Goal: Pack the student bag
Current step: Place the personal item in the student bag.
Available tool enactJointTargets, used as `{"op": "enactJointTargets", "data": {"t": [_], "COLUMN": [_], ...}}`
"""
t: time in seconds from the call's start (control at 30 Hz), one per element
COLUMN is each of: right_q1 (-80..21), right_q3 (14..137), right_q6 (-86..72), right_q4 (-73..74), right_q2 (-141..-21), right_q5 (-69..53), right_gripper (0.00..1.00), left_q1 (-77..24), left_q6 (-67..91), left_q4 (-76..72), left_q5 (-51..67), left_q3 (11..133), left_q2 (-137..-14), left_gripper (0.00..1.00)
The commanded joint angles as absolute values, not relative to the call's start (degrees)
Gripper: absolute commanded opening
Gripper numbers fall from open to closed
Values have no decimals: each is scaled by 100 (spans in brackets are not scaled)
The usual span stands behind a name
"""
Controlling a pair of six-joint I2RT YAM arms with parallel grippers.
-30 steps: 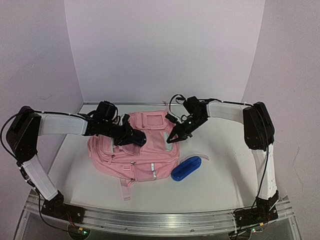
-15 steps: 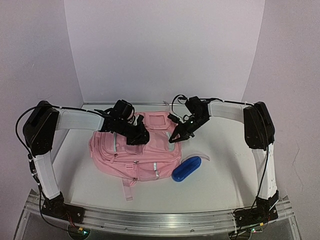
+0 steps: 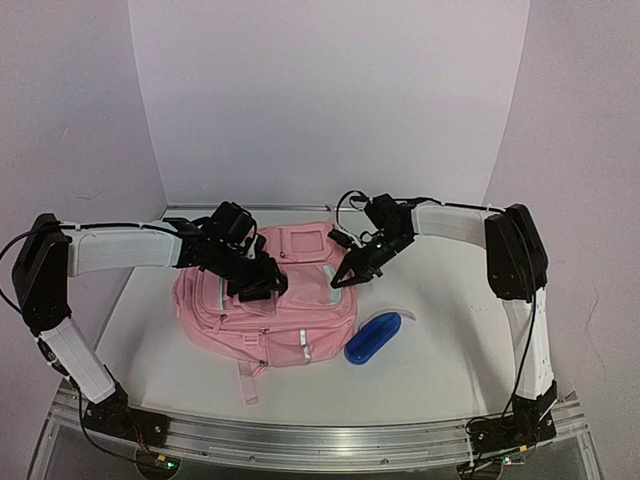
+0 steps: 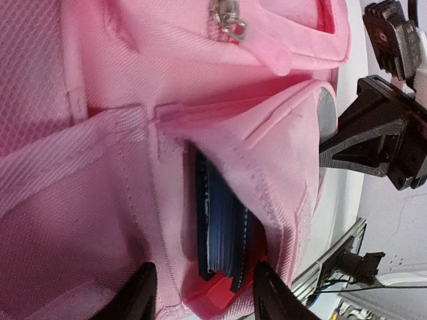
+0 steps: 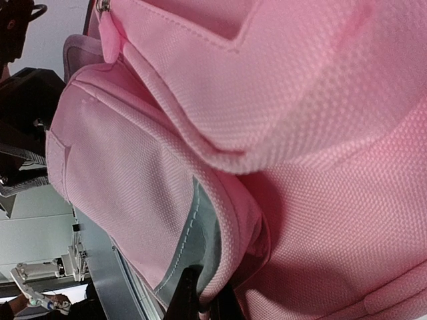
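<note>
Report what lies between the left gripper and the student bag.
In the left wrist view, a flat dark blue item stands edge-on in the student bag's open pocket, just ahead of the open left gripper.

The student bag (image 3: 268, 305) is a soft pink backpack with zip pockets, grey strips and a pale patch on its front. It lies flat on the desk (image 3: 440, 350), front up, a strap trailing toward the near edge. One pocket (image 4: 233, 153) gapes open.
</note>
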State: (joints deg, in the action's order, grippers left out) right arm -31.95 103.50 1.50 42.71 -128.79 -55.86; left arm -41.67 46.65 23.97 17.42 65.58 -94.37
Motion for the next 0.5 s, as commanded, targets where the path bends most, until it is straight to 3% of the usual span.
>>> {"op": "enactJointTargets", "data": {"t": [0.0, 0.13, 0.37, 0.47], "right_q1": [-3357, -3364, -3484, -3530], "right_q3": [10364, 10386, 10459, 10508], "right_q6": [296, 290, 266, 226], "right_q4": [4242, 4237, 4236, 4229], "right_q2": [-12968, -12964, -12996, -13016], "right_q5": [-5769, -5816, -5882, -5893], "right_gripper": [2, 2, 4, 14], "left_q1": [-4112, -4105, -4152, -4183], "left_q6": [4754, 4672, 4369, 4206], "left_q4": [2509, 1513, 307, 503], "left_q5": [1737, 2242, 3294, 3357], "left_q3": [6270, 6050, 6237, 6451], "left_q2": [-9334, -9588, -10187, -10272], "left_gripper": [35, 19, 11, 11]}}
